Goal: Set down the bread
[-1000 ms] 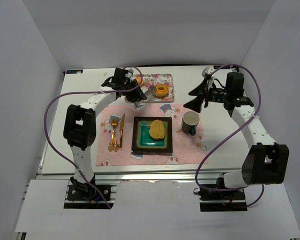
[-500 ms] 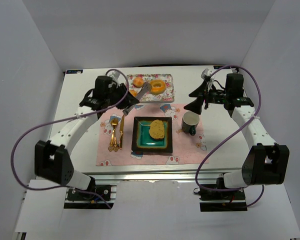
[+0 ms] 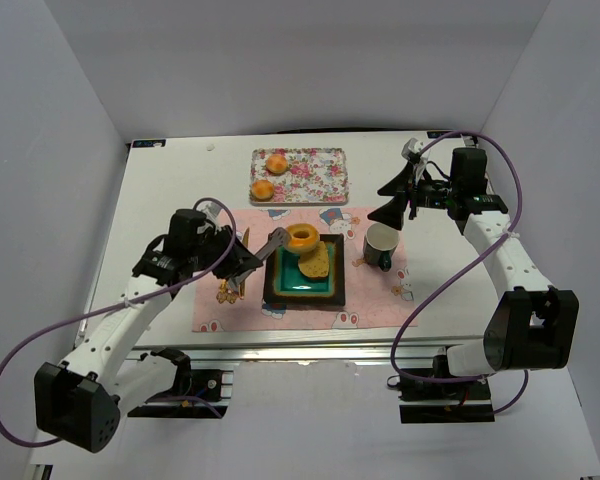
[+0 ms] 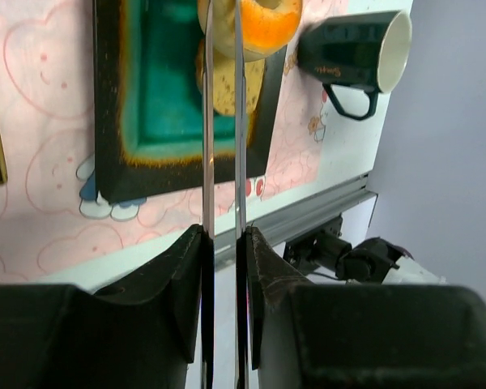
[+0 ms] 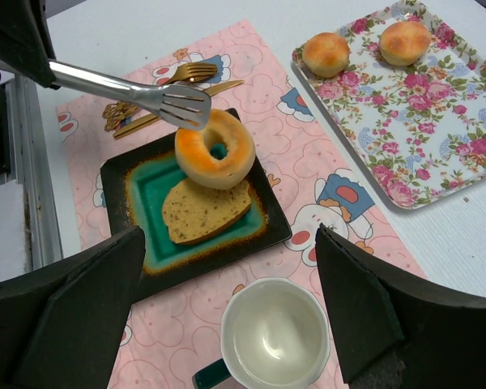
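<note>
My left arm and right arm are white links with chunky black joint housings, each trailing a looping purple cable.

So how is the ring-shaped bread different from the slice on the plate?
The ring bread is round with a hole and orange-gold; the slice is flat, solid and speckled brown. The ring bread is pinched in the tongs; the slice lies loose on the plate. Both are bread over that plate.
</note>
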You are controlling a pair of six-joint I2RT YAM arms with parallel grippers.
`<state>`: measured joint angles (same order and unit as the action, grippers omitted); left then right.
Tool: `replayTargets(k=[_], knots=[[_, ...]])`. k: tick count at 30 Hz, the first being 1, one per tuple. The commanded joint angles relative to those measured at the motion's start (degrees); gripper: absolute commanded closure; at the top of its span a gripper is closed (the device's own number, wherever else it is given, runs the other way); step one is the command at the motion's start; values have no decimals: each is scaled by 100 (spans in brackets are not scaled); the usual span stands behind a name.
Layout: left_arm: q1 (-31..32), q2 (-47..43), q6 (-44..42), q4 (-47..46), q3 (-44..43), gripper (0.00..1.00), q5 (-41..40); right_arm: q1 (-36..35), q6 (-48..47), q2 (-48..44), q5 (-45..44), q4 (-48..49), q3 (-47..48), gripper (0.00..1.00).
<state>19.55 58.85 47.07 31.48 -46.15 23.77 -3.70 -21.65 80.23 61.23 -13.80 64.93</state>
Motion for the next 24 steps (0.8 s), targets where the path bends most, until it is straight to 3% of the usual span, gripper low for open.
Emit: replayTargets(k=[1,3,5,6,7,11,17,24], knots=[[-39,-330,145,15,150,100,260,36,-50,11,47,-96,249,11],[-39,-357,57,207,203,100,234,36,-41,11,47,-96,249,10],[-39,-348,-22,331,256,90,137,36,-24,11,55,-88,249,11],[-39,-339,-22,375,282,76,85,36,-15,11,55,-88,249,11],[-39,-339,-22,385,299,70,-12,36,-6,2,47,-79,249,11],[-39,-313,30,218,326,55,-188,36,-6,-33,38,-79,214,10],[-39,-278,4,287,116,46,-399,36,3,-25,38,-70,187,11],[-39,-357,-119,560,-245,45,-628,36,12,-7,55,-52,187,10]])
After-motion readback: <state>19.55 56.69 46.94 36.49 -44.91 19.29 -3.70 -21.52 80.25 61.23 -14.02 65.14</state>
